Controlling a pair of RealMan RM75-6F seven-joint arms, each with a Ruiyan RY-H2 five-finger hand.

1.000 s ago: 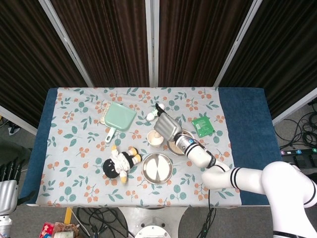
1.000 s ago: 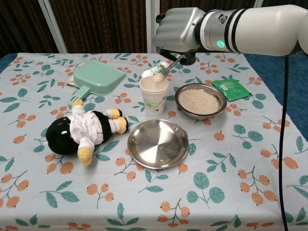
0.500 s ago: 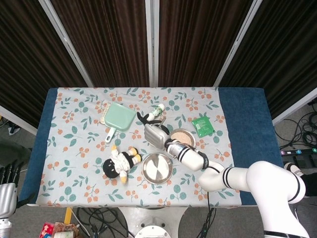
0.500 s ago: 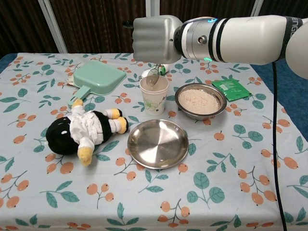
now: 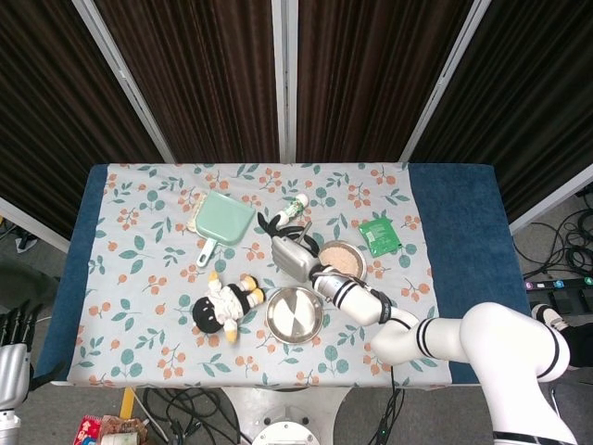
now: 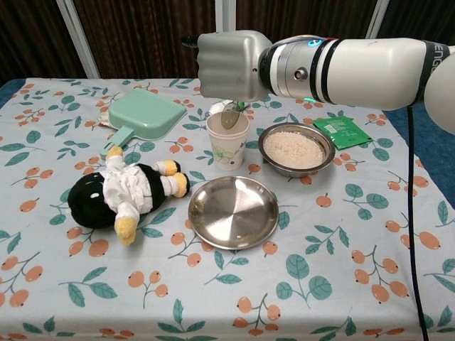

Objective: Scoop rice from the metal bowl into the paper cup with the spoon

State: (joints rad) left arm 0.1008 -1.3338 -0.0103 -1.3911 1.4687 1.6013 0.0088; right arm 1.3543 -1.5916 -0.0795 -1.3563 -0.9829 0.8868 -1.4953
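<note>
My right hand (image 6: 231, 65) hovers just above the paper cup (image 6: 227, 145) and grips the spoon. The spoon's bowl (image 6: 229, 118) hangs tilted at the cup's mouth, and I see no rice on it. The metal bowl (image 6: 296, 150) of rice stands right of the cup. In the head view the right hand (image 5: 292, 257) covers the cup, with the metal bowl (image 5: 341, 260) beside it. My left hand (image 5: 9, 371) shows at the lower left edge, off the table, and its fingers are unclear.
An empty metal plate (image 6: 233, 212) lies in front of the cup. A black and white plush toy (image 6: 121, 192) lies to the left, a green square pan (image 6: 138, 114) behind it. A green packet (image 6: 343, 131) sits right of the bowl, and a white bottle (image 5: 295, 204) behind the cup.
The right hand has moved slightly left above the cup and turned. The spoon, loaded with rice a second ago, now hangs tipped into the cup's mouth.
</note>
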